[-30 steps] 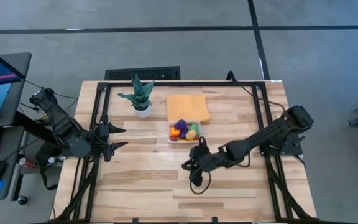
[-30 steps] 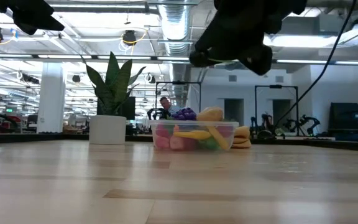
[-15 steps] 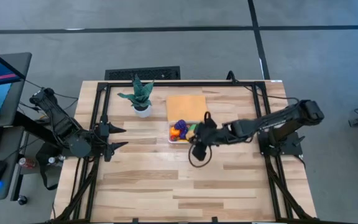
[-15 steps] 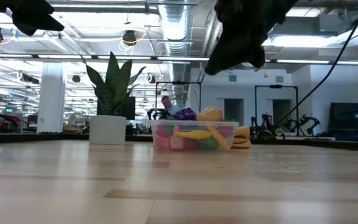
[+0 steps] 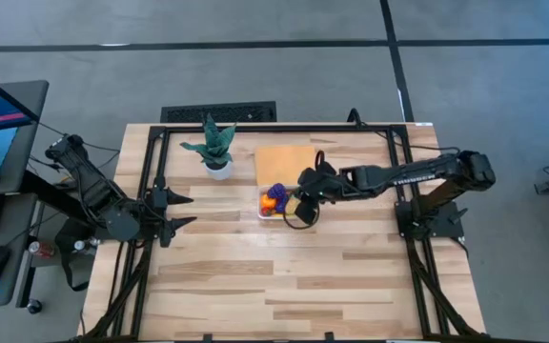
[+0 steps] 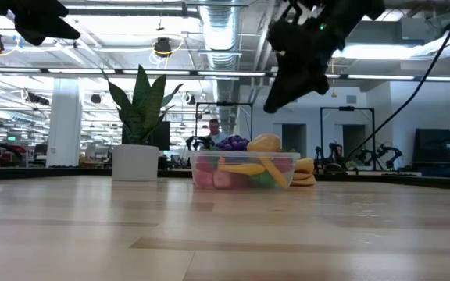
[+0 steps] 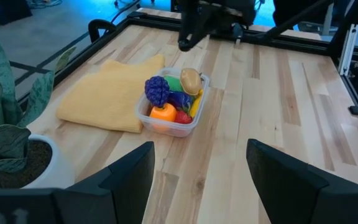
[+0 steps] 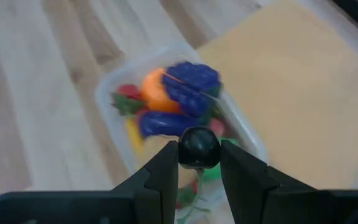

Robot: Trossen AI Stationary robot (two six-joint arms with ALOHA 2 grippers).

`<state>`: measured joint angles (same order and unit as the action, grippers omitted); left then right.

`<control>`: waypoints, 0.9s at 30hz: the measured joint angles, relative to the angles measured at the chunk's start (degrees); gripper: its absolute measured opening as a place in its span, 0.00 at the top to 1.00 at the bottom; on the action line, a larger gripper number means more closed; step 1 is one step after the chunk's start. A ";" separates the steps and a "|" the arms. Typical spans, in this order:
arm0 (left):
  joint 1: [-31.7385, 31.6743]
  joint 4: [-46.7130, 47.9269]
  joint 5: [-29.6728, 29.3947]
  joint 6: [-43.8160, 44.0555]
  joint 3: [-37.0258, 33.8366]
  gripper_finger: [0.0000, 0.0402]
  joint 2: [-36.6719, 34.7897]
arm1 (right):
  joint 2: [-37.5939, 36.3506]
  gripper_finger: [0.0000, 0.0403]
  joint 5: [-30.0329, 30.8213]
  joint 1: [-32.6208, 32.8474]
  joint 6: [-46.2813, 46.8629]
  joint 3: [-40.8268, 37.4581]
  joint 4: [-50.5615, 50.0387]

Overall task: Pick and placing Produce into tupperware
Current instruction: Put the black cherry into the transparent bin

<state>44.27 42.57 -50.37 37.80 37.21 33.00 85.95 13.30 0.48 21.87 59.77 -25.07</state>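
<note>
The right gripper [image 8: 199, 163] hovers above the tupperware [image 5: 284, 202], its fingers [image 8: 166, 174] clenched on a small dark round piece of produce [image 8: 198, 148]. Directly beneath those fingers the clear container sits on the wooden surface [image 5: 284, 276], heaped with purple, orange, yellow and red toy produce [image 7: 174, 99], touching the orange cloth [image 5: 284, 164] beyond it. The left gripper [image 5: 181, 211] waits well apart at the surface's edge, fingers released and spread.
</note>
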 joint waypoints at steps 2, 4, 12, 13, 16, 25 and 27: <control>0.02 0.00 0.00 0.01 0.00 0.39 0.00 | 0.36 0.75 0.00 -1.23 -0.36 0.00 -1.15; 0.00 0.00 -0.05 0.03 0.00 0.39 0.02 | 0.72 0.75 -0.60 -2.27 -0.70 -0.02 -2.41; 0.02 0.04 -2.56 0.44 0.00 0.39 0.02 | 1.55 0.75 -2.00 -4.38 -3.99 0.02 -2.66; 0.00 0.04 -2.60 0.44 0.00 0.39 0.02 | 1.53 0.75 -1.97 -4.48 -4.35 0.02 -2.72; 0.01 0.06 -3.01 0.41 0.00 0.39 0.02 | 1.53 0.75 -1.95 -5.08 -5.44 0.02 -2.59; 0.02 0.31 -5.56 0.33 0.00 0.39 0.02 | 4.48 0.75 -2.97 -6.35 -5.93 -0.07 -0.49; 0.01 0.45 -5.54 0.34 0.00 0.39 0.02 | 6.28 0.75 -3.45 -6.35 -5.98 0.11 0.55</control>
<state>44.28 43.01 -55.91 38.14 37.21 33.01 92.23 9.85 -5.87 15.89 59.88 -24.52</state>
